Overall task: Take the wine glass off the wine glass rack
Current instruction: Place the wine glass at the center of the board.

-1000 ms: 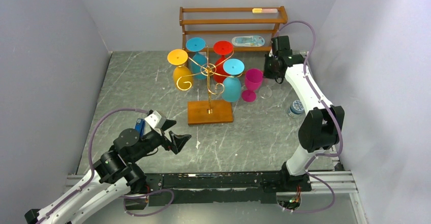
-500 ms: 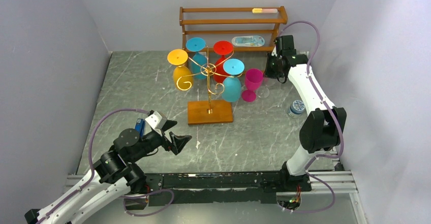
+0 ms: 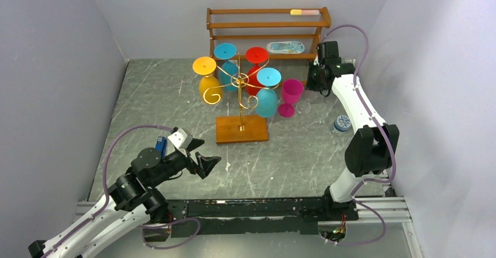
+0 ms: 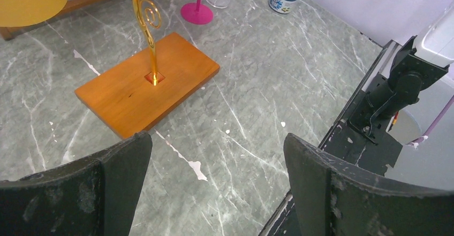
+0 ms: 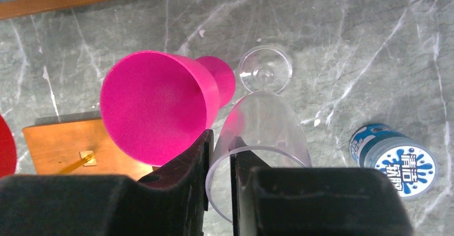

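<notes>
Thin gold wire wine glass rack [image 3: 240,82], scroll arms on top and pole set in a rectangular brown wooden base, stands mid-table. Hanging from its arms mouth-down, feet up: yellow glass [image 3: 207,86], two blue glasses [image 3: 267,102], red glass [image 3: 256,55]. Clear wine glass [image 5: 266,126] is off the rack, to its right, just beyond an opaque magenta wine glass [image 5: 155,107] standing upright on the grey marbled table [image 3: 164,112]. The clear glass's long axis runs near upright, mouth up, round foot low by the table; whether the foot touches, cannot tell. Right gripper [image 5: 219,145] is nearly closed, the clear rim wall pinched in the narrow gap between its fingers, hard by the magenta bowl. Left gripper [image 4: 214,145] is spread wide, holding nothing, near-left of the rack's base. Small jar [image 5: 399,161], farther right of the rack: blue lid label, white Korean characters on a splash shape, not securely readable. Top view barely shows the clear glass; right wrist view shows the pinch; left wrist view shows the pole's socket in the base.
</notes>
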Tool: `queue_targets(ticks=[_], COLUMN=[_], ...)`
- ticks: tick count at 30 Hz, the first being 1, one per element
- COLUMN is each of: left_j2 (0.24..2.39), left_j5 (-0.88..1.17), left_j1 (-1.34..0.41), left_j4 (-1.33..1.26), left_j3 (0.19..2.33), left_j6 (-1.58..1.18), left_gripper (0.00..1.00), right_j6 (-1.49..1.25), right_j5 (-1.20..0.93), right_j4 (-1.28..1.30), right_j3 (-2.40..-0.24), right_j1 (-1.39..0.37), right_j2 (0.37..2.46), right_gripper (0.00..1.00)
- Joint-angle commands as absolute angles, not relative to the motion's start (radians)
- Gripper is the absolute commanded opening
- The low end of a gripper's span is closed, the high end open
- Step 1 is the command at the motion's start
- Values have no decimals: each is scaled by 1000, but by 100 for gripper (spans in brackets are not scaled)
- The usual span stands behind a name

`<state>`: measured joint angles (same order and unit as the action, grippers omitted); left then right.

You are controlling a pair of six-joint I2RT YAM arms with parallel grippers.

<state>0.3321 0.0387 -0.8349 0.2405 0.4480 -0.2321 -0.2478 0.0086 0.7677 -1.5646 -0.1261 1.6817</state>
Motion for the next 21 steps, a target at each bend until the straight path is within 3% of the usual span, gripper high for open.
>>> queue_targets(ticks=[1,9,15,21], left_j2=[338,349,344,327], left_j5=[72,77,61,63], left_j1=[-831,-830,-830,-830], left_j4=[225,227,231,224], left_j3=[466,469,470,465], left_j6=[-220,-217,-220,-217], left_gripper=[97,97,97,97], right_j6=[-236,-233,-235,-229], right_j5=[33,-18,-34,-46], right_j4=[755,789,819,854], right_j3=[-1542,-1601,-1684,-1739], right_j1=[-117,-117,-118,-118], right_j2=[1667,1692,1671,1653], right_gripper=[21,35,58,63])
